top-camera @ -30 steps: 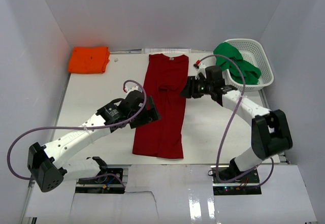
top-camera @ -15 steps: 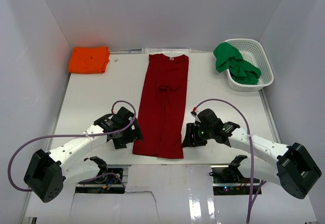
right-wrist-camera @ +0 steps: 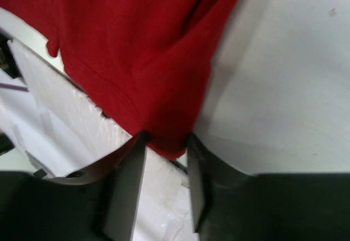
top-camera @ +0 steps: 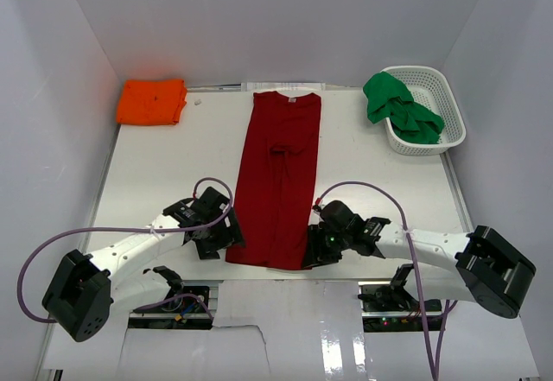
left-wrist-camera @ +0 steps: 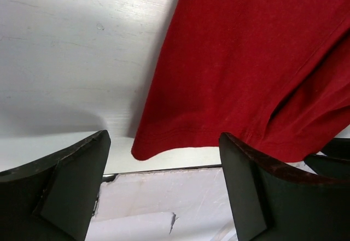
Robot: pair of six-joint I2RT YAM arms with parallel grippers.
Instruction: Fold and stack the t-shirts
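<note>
My dark red t-shirt lies long and flat on the table, well left of the basket. My right hand closes on its near hem corner; my left hand gapes at the other.

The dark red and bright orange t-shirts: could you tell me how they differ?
The dark red cloth t-shirt lies stretched long down mid-table; the bright orange cloth t-shirt is folded compact at the far left corner. The left gripper and right gripper sit at the red one's near hem; the orange one lies alone. Both rest on the white table.
</note>
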